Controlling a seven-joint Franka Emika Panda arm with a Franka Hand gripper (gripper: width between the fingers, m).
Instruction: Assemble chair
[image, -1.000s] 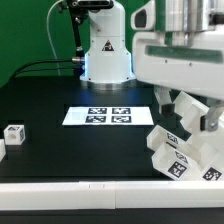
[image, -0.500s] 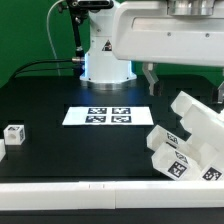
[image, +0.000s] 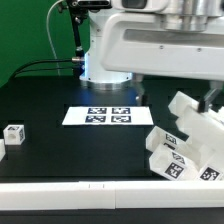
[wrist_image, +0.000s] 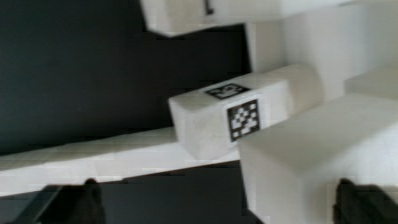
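Tool (wrist_image: 210, 200) spread wide, holding nothing, hanging over the chair (image: 185, 140) parts stacked at the exterior view's lower right, near the rail (image: 70, 186). A lone block (image: 14, 133) waits far left on the bench (image: 50, 95). Best play, I'd say: square up over the tagged block (wrist_image: 240, 110), drop straight, then pinch its flat sides.

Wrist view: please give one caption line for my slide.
Open gripper above chunky white plastic chair parts, one block showing a black-and-white square tag, on a black table.
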